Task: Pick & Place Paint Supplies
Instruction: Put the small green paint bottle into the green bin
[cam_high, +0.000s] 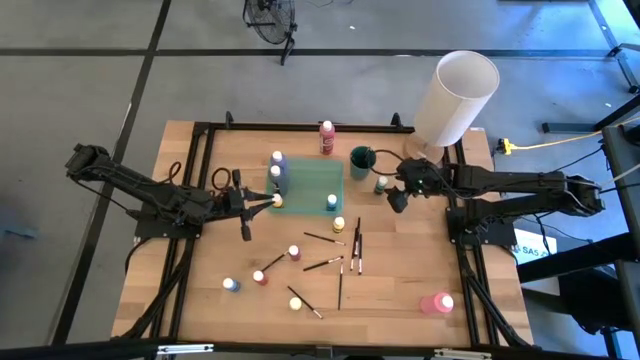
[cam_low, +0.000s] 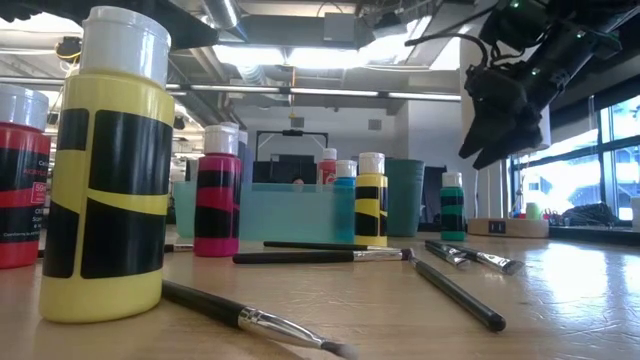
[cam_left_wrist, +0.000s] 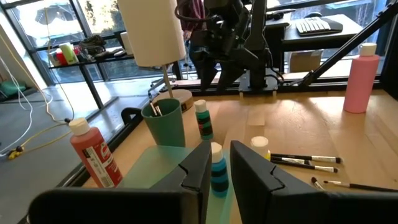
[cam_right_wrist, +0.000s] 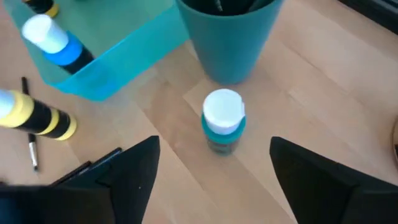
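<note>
A green paint bottle (cam_right_wrist: 222, 118) with a white cap stands upright on the table beside the teal cup (cam_right_wrist: 227, 37). My right gripper (cam_right_wrist: 214, 149) hangs above it, tipped down and open, its fingers wide apart and touching nothing; it is clear of the table in the low view (cam_low: 500, 130). My left gripper (cam_high: 264, 200) waits level at the teal tray's (cam_high: 310, 178) near left corner, by a yellow bottle (cam_high: 277, 200). Its fingers (cam_left_wrist: 193, 168) stand a narrow gap apart with nothing showing between them. Purple bottles (cam_high: 277, 165) and a blue one (cam_high: 331, 203) stand in the tray.
A red bottle (cam_high: 327, 137) stands beyond the tray and a big white cylinder (cam_high: 455, 95) at the far right. Several brushes (cam_high: 340, 262) and small bottles (cam_high: 260, 277) lie scattered on the near half. A taller pink bottle (cam_high: 437, 303) is near the right front.
</note>
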